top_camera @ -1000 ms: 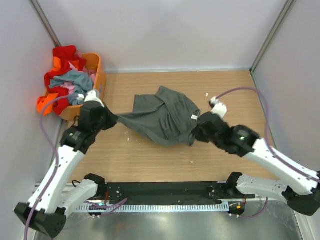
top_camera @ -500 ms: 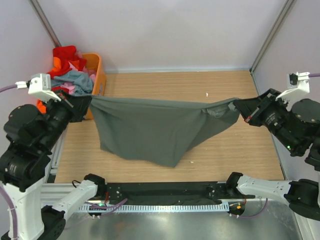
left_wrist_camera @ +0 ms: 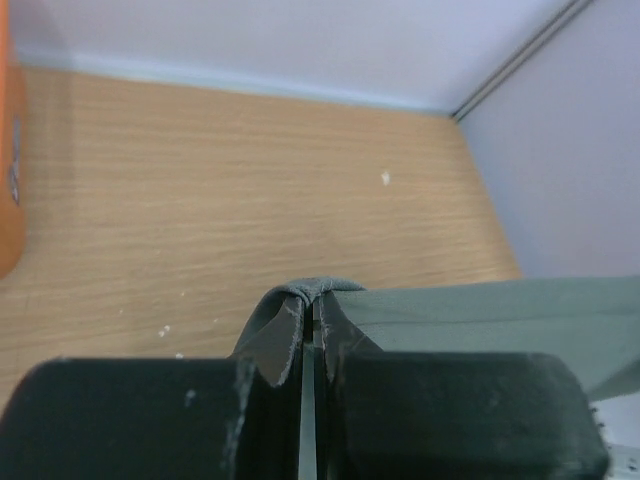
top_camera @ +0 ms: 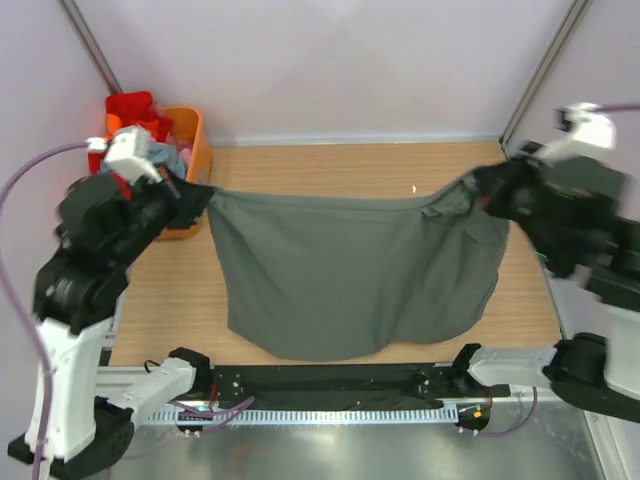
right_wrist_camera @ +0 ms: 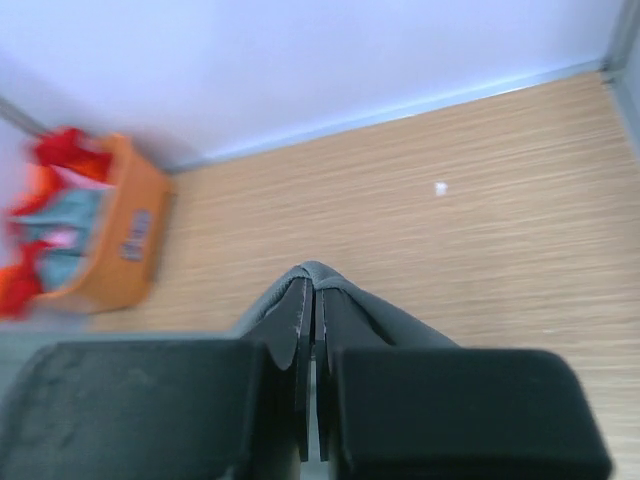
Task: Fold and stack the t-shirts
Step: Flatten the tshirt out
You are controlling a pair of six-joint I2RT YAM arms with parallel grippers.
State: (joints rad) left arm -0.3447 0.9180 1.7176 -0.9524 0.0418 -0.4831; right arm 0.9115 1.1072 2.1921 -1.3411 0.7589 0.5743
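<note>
Wooden tabletop (top_camera: 330, 165) fills the cell floor. Dark grey t-shirt (top_camera: 350, 270) hangs spread wide above it, top edge pulled taut between both arms, lower edge drooping toward the near rail. Orange basket (top_camera: 192, 150) sits at the far left, heaped with red, orange, pink and blue-grey t-shirts (top_camera: 135, 110). Left fingers (left_wrist_camera: 330, 375) are pressed together, pinching the shirt's left corner. The right fingers (right_wrist_camera: 303, 330) pinch its right corner the same way, cloth bunched over the tips. White speck (top_camera: 414, 188) lies on the far tabletop.

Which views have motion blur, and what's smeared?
Top external: right gripper smeared, left gripper and dark grey t-shirt fairly sharp. Right wrist: orange basket blurred. Left wrist: table grain fairly crisp.
</note>
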